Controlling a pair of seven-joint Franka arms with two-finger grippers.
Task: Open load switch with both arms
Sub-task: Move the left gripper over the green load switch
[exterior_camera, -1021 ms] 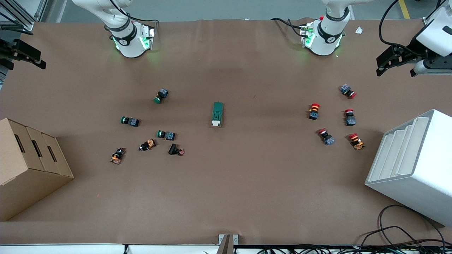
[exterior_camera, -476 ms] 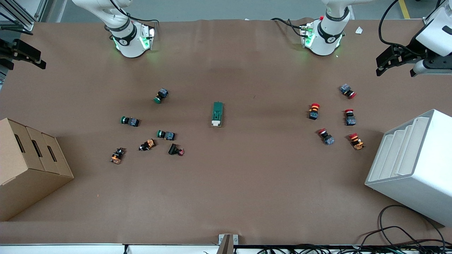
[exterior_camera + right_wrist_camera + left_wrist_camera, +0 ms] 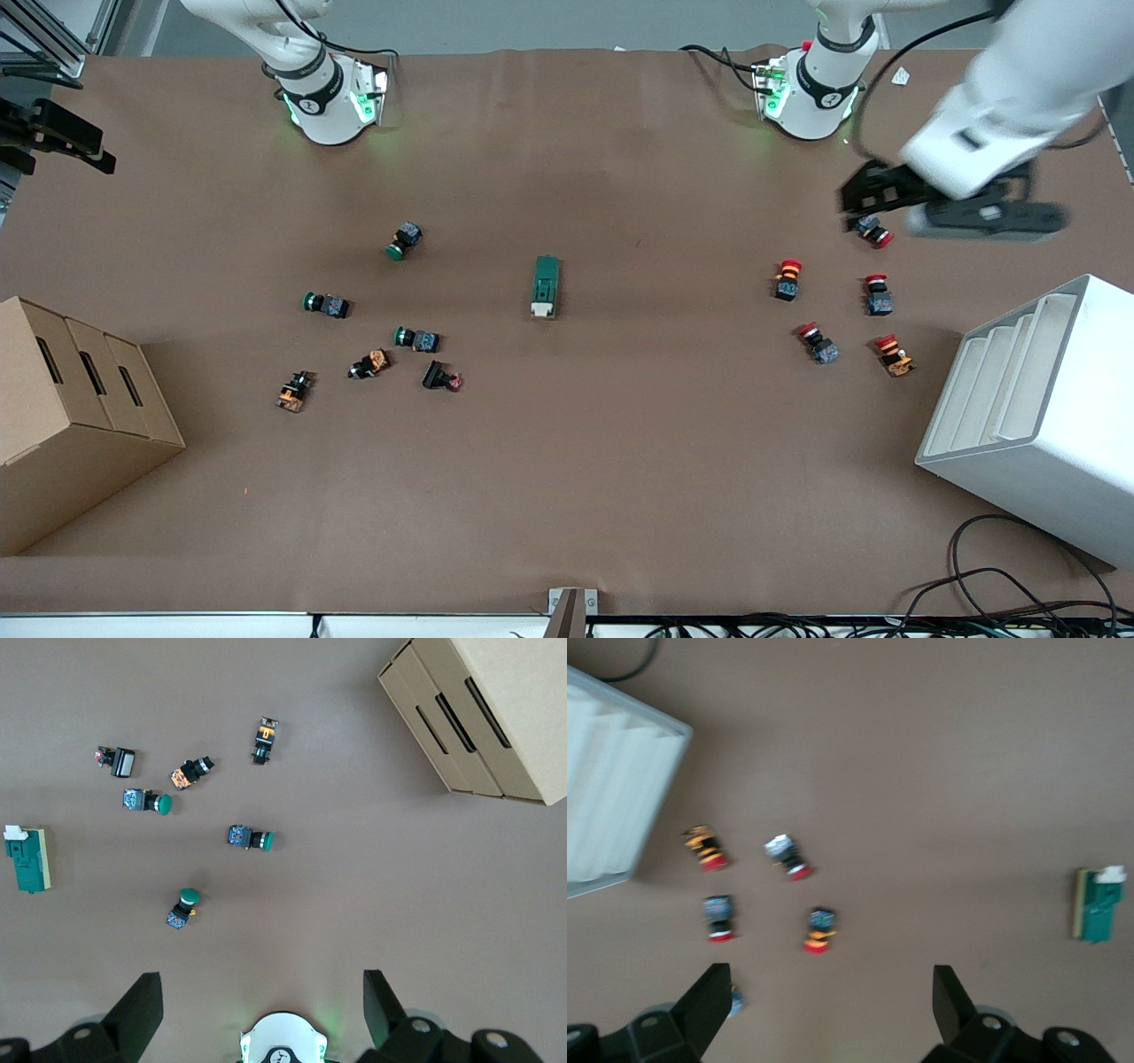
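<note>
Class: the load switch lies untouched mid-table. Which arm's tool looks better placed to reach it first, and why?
Probably the left. The left tool, open, hangs over the red buttons, and the load switch shows in its wrist view. The right tool, open, waits at the table's edge, at the right arm's end.

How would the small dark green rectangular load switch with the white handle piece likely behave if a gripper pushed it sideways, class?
The dark green rectangular load switch lies flat on its long face on the brown table covering, so it would probably slide or pivot rather than roll. It looks like rigid plastic, likely light. Its white handle piece might move first.
</note>
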